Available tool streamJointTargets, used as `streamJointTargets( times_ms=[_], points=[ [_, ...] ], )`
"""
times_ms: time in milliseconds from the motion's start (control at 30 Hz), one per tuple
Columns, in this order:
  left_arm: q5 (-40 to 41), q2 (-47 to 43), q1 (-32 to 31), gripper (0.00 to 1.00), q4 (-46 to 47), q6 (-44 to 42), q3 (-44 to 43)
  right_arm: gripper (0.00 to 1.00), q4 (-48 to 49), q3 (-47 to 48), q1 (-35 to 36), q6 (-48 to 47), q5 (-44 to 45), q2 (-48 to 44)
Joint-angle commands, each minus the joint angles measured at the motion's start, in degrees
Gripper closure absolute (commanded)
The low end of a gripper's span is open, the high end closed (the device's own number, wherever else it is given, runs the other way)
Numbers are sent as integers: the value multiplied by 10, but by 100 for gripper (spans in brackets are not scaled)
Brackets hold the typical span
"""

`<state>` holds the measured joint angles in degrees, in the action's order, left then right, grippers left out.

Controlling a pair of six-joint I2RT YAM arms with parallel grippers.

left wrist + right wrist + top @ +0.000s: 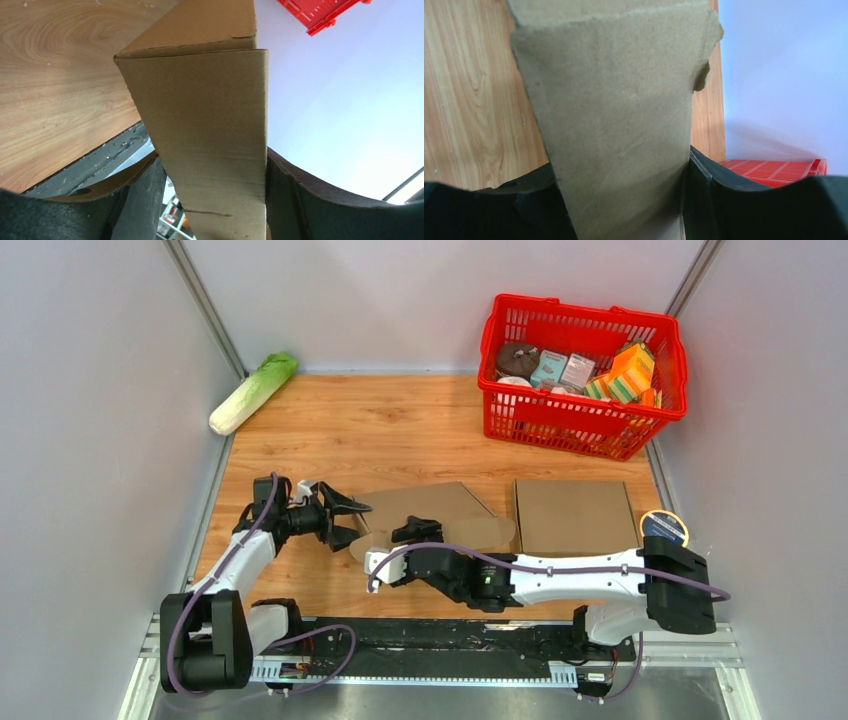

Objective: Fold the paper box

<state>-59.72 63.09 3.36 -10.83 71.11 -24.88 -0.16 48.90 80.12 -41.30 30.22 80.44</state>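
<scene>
— Wooden table [400,430], pale walls. Where's the paper box [440,512]?
— Lying between both hands. The left hand [348,522] is opening wide around one cardboard panel. The right hand [395,545] grips another flap, which fills its gap.

The paper box [450,510] lies on the surface [400,430], near the middle toward the near edge. The left gripper [345,518] is at its left end, and the right gripper [395,545] is at its near left edge. Both sets of jaws have cardboard between them. Just right of the box lies a second cardboard sheet [575,515], with a tape roll [665,528] just beyond its near right corner. Behind the sheet, in the far right corner, stands a basket [570,425] with packages [560,370] in it. A cabbage [252,392] lies in the far left corner, against the wall.
</scene>
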Motion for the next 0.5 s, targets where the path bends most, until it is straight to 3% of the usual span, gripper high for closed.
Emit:
streamJointTargets(
  times_ms=[0,133,167,267,400,467],
  points=[
    [30,-42,24,26,-46,-154,-51,50,-40,58,-7,60,-31,-47],
    [41,-93,26,25,-63,-200,-64,51,-81,73,-25,83,-46,-71],
    [50,-99,26,25,-124,-226,-82,51,-91,85,-29,86,-46,-75],
    [101,-139,27,24,-193,-312,-98,52,-124,91,-37,90,-35,-85],
    [163,-195,35,23,-224,-324,-104,53,-178,102,-44,100,-29,-93],
    [148,-207,35,23,-154,-262,-84,54,-181,98,-43,103,-38,-105]
  ],
)
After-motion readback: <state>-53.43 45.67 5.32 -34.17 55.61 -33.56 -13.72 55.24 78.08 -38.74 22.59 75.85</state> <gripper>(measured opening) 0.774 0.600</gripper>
